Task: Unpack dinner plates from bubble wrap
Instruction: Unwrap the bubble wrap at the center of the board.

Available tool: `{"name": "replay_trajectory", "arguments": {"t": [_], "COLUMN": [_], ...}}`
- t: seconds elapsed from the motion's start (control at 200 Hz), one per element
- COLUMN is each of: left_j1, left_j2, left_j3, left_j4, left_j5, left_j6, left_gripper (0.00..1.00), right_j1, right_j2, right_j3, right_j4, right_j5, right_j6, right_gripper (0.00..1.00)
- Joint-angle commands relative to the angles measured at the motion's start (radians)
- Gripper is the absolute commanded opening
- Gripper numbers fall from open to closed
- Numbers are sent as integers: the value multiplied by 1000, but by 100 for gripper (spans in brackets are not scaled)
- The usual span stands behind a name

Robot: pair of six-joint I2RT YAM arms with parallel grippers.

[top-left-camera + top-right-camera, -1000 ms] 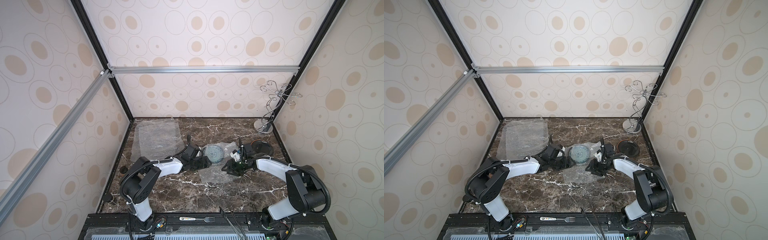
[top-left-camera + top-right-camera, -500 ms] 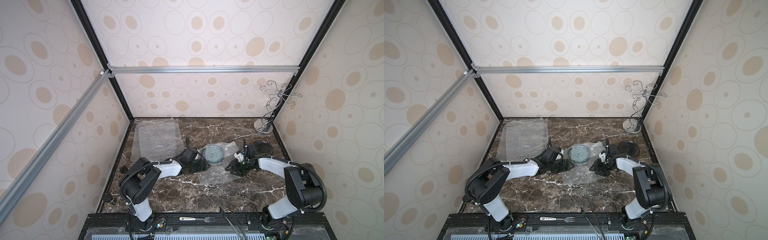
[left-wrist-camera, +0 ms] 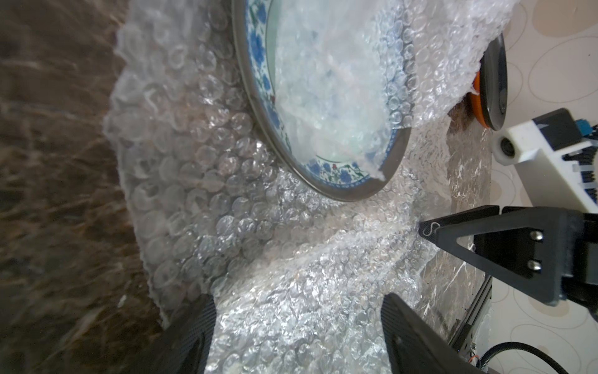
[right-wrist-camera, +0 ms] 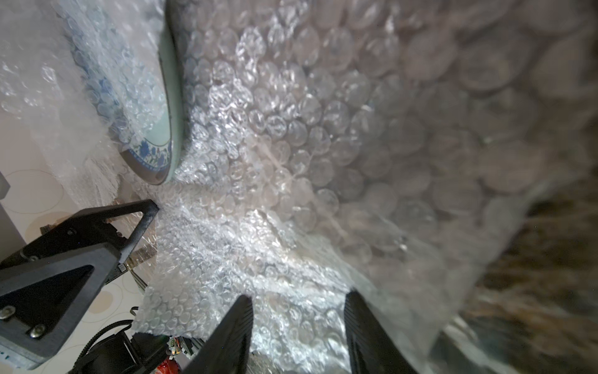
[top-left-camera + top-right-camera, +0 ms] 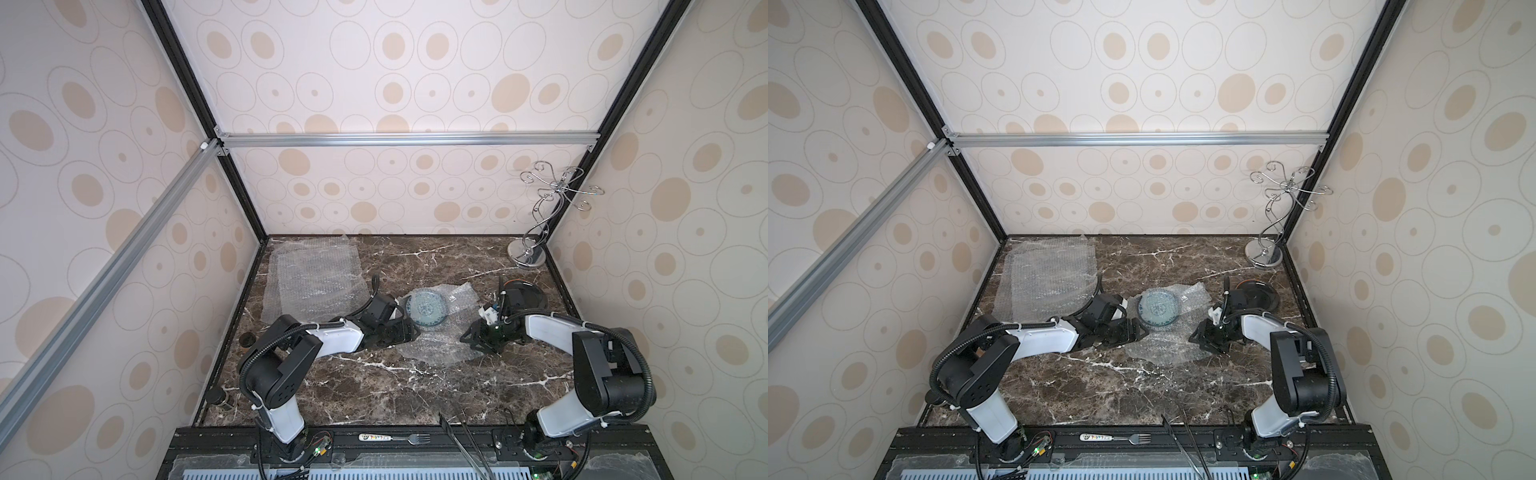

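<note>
clear bubble wrap (image 3: 259, 259) lies crumpled on the marble tabletop (image 5: 374, 386) beneath both sets of jaws. left jaws stand wide apart over its edge. right jaws stand about half apart, with wrap lying in the gap. blue-patterned dinner plate (image 5: 427, 309) rests on the wrap just beyond both sets of tips, between them, partly under a flap.

Each arm, the left arm (image 5: 336, 337) and the right arm (image 5: 547, 332), is built from glossy white shells set between matte black joint housings. Ribbed black cable conduit (image 5: 646, 374) is looped alongside and secured with white zip ties. The right gripper (image 4: 297, 323) is fitted with black triangular-framed fingers (image 3: 504, 249), each fastened by two silver screws (a small white squiggle is marked at the tip).
</note>
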Motion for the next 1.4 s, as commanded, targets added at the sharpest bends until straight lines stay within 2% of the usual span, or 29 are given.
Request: {"name": "replay_trajectory", "arguments": {"t": [0.0, 0.16, 0.295, 0.53, 0.755, 1.396], "left_j1": [-5, -5, -5, -3, 0, 18], "left_j2": [-22, -53, -101, -171, -186, -206], "left_j3": [24, 51, 84, 146, 159, 150], "left_j4": [-53, -55, -77, -164, -194, -217], "left_j5": [-32, -37, -62, -139, -169, -201], "left_j6": [19, 24, 46, 119, 147, 160], "left_gripper": [81, 82, 86, 95, 100, 100], "right_j1": [-4, -4, -4, -4, 0, 39], "right_j2": [-78, -68, -29, 22, 71, 217], "right_j3": [77, 189, 227, 230, 236, 248], "right_j4": [-112, -182, -143, 7, 46, 235], "right_j5": [56, 21, -3, -4, 60, 75], "right_j6": [-30, -27, 8, 125, 160, 229], "right_gripper": [55, 62, 64, 60, 57, 52]}}
